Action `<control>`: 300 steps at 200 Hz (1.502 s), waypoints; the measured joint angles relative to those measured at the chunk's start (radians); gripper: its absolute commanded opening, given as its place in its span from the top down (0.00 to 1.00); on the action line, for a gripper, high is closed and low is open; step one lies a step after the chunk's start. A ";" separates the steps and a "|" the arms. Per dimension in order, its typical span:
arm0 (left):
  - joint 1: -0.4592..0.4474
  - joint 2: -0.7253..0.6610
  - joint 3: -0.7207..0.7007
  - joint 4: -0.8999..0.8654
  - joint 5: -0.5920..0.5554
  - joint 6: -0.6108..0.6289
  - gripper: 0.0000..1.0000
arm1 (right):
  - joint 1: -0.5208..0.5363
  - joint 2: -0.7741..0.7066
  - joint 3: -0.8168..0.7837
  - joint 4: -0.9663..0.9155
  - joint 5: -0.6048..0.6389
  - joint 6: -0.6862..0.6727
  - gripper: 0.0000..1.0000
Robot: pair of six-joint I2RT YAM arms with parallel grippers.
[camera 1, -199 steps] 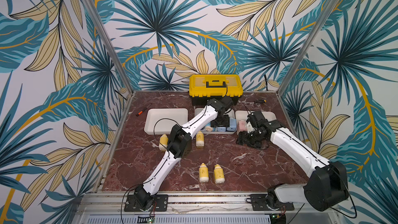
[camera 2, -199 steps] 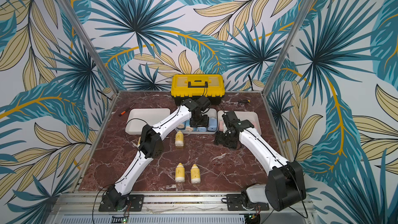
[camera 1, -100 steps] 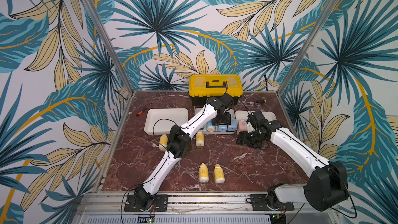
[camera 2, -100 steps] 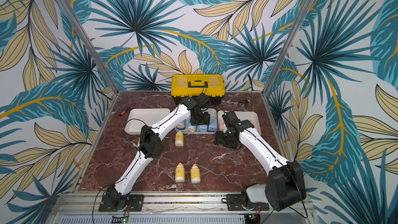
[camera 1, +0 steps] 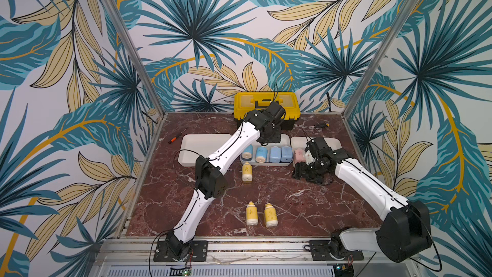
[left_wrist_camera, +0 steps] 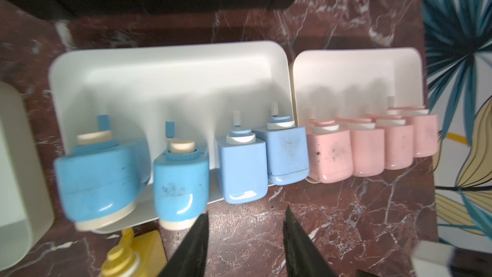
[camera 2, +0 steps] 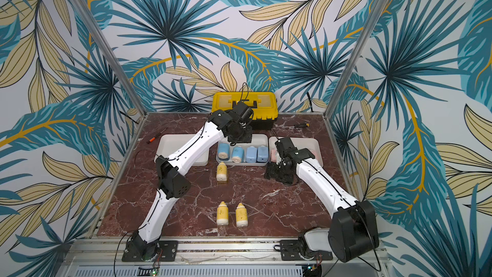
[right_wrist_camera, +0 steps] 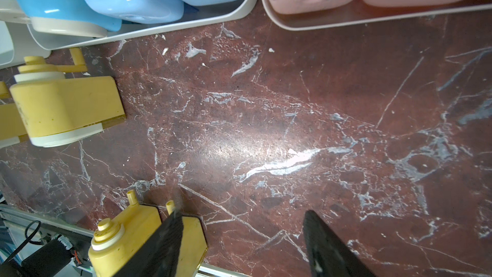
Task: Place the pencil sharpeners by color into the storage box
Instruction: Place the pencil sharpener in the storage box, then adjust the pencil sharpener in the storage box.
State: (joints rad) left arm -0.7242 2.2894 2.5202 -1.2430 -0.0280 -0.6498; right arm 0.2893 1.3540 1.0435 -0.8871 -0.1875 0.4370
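The left tray is empty but seemingly overhung by the left arm, the toolbox walls the rear, and bare marble lies open between the yellow sharpeners and right arm.

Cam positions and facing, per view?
Top views: high at the front, looking down and back; left arm and right arm show whole.
Left wrist: above the middle tray, looking down at blue sharpeners and pink sharpeners; left end effector tips show.
Right wrist: low over the table, yellow sharpeners alongside; right end effector tips show.
Shared: both wrist views catch the middle tray's front rim.
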 measured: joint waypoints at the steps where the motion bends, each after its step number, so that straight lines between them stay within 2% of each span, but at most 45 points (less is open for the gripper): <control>1: 0.000 -0.008 -0.005 0.000 -0.004 0.004 0.63 | 0.000 0.000 0.000 0.000 0.000 0.000 0.27; 26: 0.030 -0.129 -0.114 0.010 -0.038 0.019 0.67 | 0.000 0.000 0.002 0.000 -0.001 0.001 0.27; 64: 0.130 -0.192 -0.295 0.012 -0.051 0.042 0.60 | 0.000 0.000 0.005 0.000 -0.002 0.002 0.27; 92: 0.179 -0.185 -0.369 0.006 -0.053 0.077 0.47 | 0.000 0.000 0.005 0.000 -0.002 0.004 0.27; 125: 0.202 -0.160 -0.378 0.004 -0.013 0.121 0.28 | 0.000 0.000 0.005 -0.001 -0.002 0.005 0.27; 148: 0.205 -0.116 -0.367 0.004 0.021 0.137 0.23 | 0.000 0.000 0.005 0.000 -0.002 0.005 0.27; 219: 0.205 -0.005 -0.352 0.003 0.063 0.148 0.22 | 0.000 0.014 0.005 0.000 -0.002 0.005 0.27; 300: 0.205 0.062 -0.285 0.002 0.076 0.145 0.34 | 0.000 0.023 0.005 0.000 -0.005 0.004 0.27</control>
State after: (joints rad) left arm -0.5190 2.3512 2.2349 -1.2407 0.0475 -0.5053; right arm 0.2893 1.3769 1.0481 -0.8871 -0.1925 0.4412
